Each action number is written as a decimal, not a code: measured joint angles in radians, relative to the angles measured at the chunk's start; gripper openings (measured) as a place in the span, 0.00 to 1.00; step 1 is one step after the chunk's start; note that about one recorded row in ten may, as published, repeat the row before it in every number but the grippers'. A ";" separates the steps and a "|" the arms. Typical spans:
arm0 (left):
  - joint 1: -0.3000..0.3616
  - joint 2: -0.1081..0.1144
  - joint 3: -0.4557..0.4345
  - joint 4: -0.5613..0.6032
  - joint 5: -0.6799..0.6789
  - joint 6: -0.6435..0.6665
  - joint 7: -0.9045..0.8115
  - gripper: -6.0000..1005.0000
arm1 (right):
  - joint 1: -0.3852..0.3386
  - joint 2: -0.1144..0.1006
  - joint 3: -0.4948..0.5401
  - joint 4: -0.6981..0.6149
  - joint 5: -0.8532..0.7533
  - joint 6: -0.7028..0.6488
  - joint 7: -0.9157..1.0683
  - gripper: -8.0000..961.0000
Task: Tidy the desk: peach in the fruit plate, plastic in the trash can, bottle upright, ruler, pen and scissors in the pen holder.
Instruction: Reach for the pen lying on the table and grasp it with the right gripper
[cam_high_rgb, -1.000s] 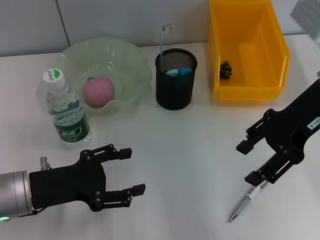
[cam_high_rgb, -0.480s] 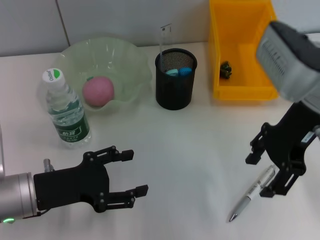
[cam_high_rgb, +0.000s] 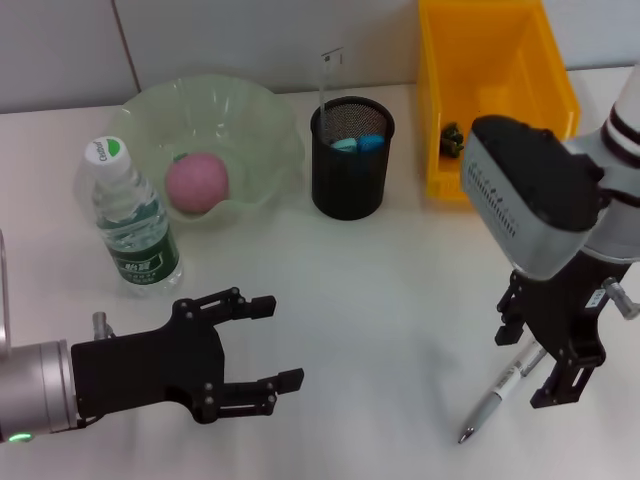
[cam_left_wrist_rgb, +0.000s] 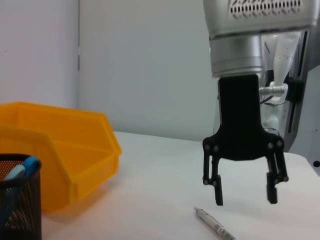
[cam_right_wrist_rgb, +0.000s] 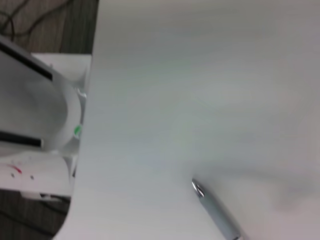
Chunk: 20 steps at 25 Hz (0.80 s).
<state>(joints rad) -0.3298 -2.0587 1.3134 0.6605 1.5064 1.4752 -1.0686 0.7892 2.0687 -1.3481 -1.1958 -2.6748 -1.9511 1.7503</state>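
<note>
The right end effector (cam_high_rgb: 541, 362) hangs spread wide, fingers straddling the silver pen (cam_high_rgb: 496, 393) lying on the white worktop (cam_high_rgb: 380, 300), not gripping it; a second ago it was tilted sideways. The left end effector (cam_high_rgb: 262, 347) hovers, also spread, near the upright bottle (cam_high_rgb: 131, 220).

Legible text on the bottle

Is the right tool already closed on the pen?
No, in the left wrist view the right tool hangs open above the pen, which lies on the table untouched.
</note>
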 joint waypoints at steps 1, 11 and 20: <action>0.000 0.000 0.000 0.000 0.000 0.002 -0.005 0.84 | -0.003 0.004 -0.022 0.000 -0.012 0.011 -0.011 0.79; 0.004 -0.002 0.002 0.016 0.000 0.007 -0.034 0.84 | -0.027 0.010 -0.156 -0.001 -0.019 0.093 -0.104 0.77; 0.023 -0.002 0.005 0.023 0.000 0.009 -0.034 0.84 | -0.026 0.011 -0.232 -0.012 -0.004 0.124 -0.146 0.77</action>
<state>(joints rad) -0.3072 -2.0609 1.3181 0.6838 1.5063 1.4839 -1.1030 0.7635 2.0799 -1.5806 -1.2082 -2.6788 -1.8268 1.6047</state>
